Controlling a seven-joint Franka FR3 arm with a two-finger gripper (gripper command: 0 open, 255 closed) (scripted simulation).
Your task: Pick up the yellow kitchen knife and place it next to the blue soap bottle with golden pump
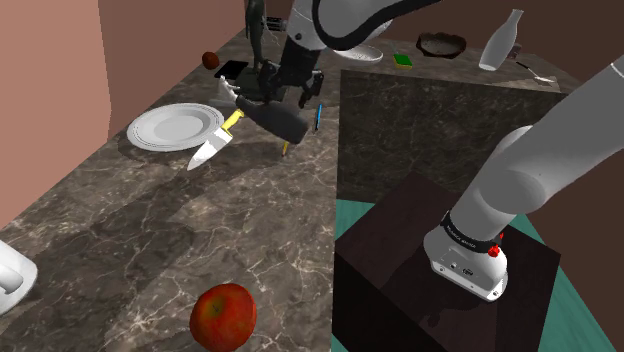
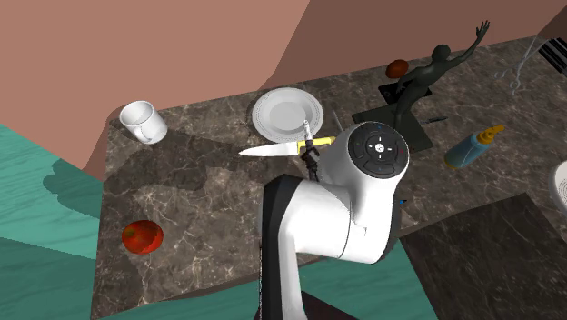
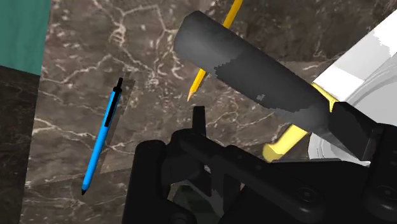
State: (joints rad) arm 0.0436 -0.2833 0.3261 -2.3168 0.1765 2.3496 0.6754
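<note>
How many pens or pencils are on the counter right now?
2. A blue pen lies on the dark marble counter, apart from the knife; a yellow pencil runs partly hidden behind another tool's grey handle. The arm may hide others.

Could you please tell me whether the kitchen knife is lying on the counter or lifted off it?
Lying on the counter, apparently: the knife is close by the end effector, but not held by it.
</note>
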